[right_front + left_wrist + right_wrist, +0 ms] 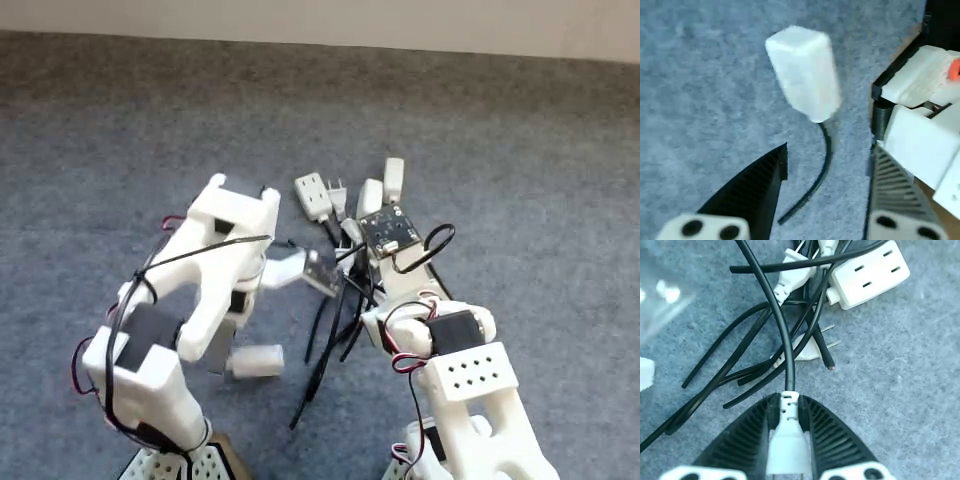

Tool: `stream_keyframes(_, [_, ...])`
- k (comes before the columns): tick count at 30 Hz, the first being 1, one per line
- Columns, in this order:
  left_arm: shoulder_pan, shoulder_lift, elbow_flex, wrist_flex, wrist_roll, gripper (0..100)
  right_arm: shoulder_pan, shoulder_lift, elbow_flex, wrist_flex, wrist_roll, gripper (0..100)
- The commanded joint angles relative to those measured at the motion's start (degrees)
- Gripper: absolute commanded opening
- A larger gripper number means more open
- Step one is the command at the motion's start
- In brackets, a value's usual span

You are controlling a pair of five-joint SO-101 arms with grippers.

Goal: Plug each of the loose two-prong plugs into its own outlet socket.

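From above, an outlet socket [313, 196] lies on the grey carpet [520, 180] beside tangled black cords [322, 345]. In the left wrist view, the left claw [830, 155] gapes wide over a white corded block [802, 72]. In the right wrist view, the right claw [788, 405] pinches a white plug [788, 440], and a loose plug [807, 351] lies just ahead.

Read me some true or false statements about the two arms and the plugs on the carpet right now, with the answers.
The right tool is shut on a white plug. True.
The left tool grips the white block. False: it is open, and the block lies free on the carpet.
The cords are red. False: they are black.
A second plug lies loose among the cords, its two prongs bare. True.
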Motion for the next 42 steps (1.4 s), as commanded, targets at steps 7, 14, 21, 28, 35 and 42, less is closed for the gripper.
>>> stream_keyframes(7, [0.13, 3.38, -10.42, 0.53, 5.01, 35, -0.22, -1.36, -0.31, -0.57, 0.70, 0.6])
stream_keyframes(14, [0.04, -6.81, 7.69, -7.91, 7.91, 35, -0.22, -1.36, -0.31, -0.57, 0.70, 0.6])
stream_keyframes(21, [1.63, -30.90, 44.88, -50.55, 23.91, 36, -0.22, -1.36, -0.31, -0.57, 0.53, 0.6])
stream_keyframes(28, [4.70, -47.16, 57.10, -60.75, 30.77, 36, -0.22, -1.36, -0.31, -0.57, 0.62, 0.6])
stream_keyframes(35, [3.03, -58.77, 62.55, -60.92, 30.77, 35, -0.40, -1.36, 1.45, -1.01, 0.70, 0.6])
stream_keyframes(42, [-4.62, -61.93, 57.80, -60.92, 30.51, 35, -0.40, -1.36, 1.45, -1.01, 0.70, 0.6])
